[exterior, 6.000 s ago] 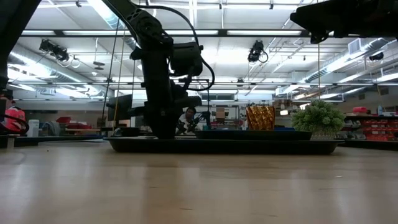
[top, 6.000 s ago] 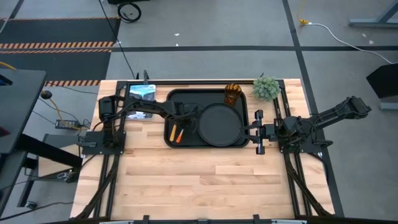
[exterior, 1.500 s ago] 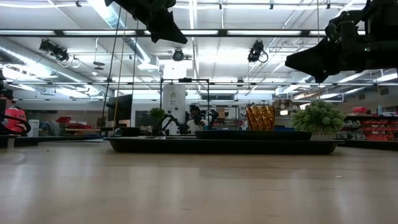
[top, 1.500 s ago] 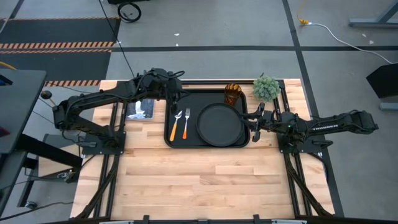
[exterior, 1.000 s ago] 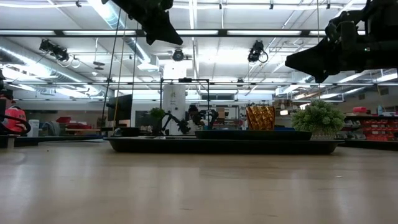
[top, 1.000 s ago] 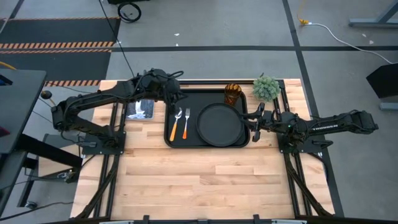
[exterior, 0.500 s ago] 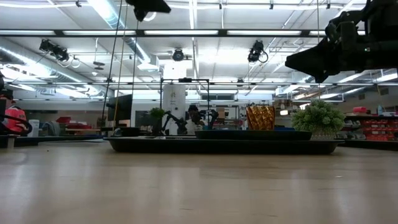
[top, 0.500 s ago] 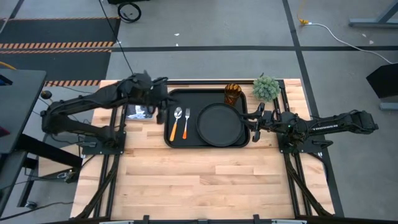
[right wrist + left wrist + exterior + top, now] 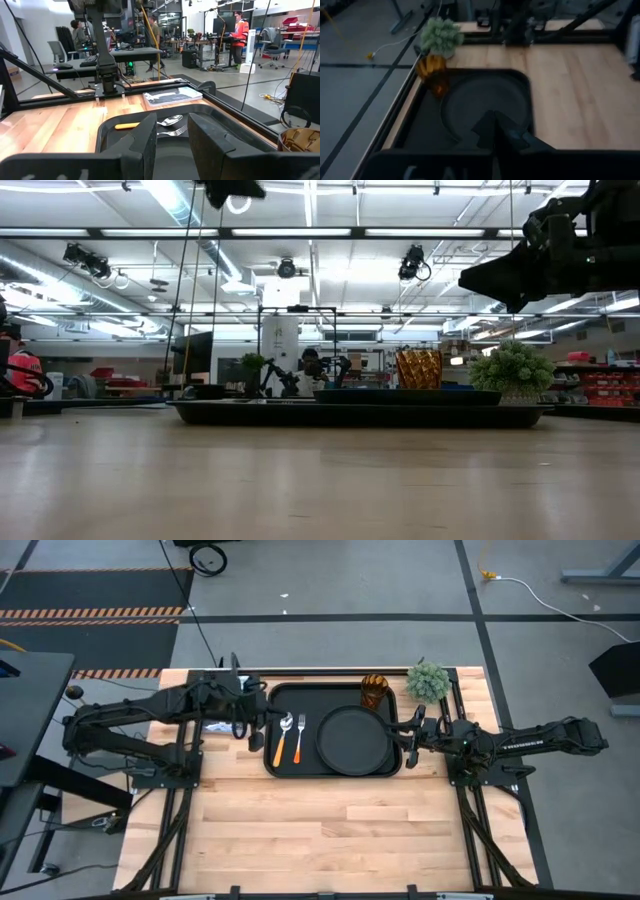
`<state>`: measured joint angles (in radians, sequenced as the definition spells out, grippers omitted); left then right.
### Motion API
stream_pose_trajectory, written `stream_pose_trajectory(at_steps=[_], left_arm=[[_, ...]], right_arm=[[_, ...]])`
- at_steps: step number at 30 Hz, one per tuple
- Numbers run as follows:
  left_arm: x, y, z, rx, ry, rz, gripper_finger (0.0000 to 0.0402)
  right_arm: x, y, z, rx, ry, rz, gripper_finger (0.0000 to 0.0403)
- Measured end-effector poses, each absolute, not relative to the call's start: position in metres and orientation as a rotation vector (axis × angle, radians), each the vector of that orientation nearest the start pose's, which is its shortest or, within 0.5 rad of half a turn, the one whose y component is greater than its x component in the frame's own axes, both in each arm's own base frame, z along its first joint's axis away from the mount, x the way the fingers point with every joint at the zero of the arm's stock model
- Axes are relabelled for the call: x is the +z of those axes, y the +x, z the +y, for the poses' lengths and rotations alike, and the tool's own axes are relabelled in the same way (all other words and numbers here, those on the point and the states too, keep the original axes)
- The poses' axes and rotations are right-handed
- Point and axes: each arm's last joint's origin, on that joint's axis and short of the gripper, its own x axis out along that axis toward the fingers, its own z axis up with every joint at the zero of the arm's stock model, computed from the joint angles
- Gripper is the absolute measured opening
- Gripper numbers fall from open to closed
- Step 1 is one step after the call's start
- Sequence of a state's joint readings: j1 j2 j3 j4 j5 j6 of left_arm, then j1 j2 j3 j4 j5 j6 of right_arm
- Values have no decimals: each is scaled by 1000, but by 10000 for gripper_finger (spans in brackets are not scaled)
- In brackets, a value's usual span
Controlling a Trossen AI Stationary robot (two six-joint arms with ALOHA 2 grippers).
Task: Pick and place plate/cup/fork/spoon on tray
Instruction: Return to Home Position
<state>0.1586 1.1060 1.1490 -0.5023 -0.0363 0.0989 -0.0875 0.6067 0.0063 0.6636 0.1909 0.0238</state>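
The black tray (image 9: 330,700) lies at the table's far middle. On it lie the round black plate (image 9: 353,738), the amber cup (image 9: 374,690) standing at the far right corner, the orange-handled spoon (image 9: 282,735) and fork (image 9: 299,737) side by side at the left. My left gripper (image 9: 254,732) hangs shut and empty just left of the tray's left edge; its own view (image 9: 492,122) looks over the plate (image 9: 485,102) and the cup (image 9: 434,77). My right gripper (image 9: 410,735) is open and empty at the tray's right edge (image 9: 172,132).
A small green potted plant (image 9: 428,680) stands off the tray's far right corner. A flat printed pack (image 9: 222,722) lies on the table under my left arm. The near half of the wooden table (image 9: 330,830) is bare wood.
My left gripper has drawn back from above the tray's left part toward the table's left edge and risen, and now stands off the tray. The spoon has stayed where it lay; the fork has shifted a little to the right and lies straighter.
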Motion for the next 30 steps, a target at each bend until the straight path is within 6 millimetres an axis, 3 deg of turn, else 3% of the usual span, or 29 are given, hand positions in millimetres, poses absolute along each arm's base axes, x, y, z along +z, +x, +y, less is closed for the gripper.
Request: stream_pose_trajectory(at_steps=[4, 10, 18, 30], left_arm=[[333, 217, 40, 202, 90, 370, 9], [288, 185, 34, 212, 102, 209, 9], [252, 153, 29, 219, 92, 112, 9], [202, 137, 26, 220, 116, 84, 9]], right_arm=[[171, 134, -17, -276, 27, -65, 116], [171, 134, -17, -275, 27, -62, 116], [171, 134, -17, -275, 27, -60, 116], [170, 134, -17, -275, 26, -59, 116]])
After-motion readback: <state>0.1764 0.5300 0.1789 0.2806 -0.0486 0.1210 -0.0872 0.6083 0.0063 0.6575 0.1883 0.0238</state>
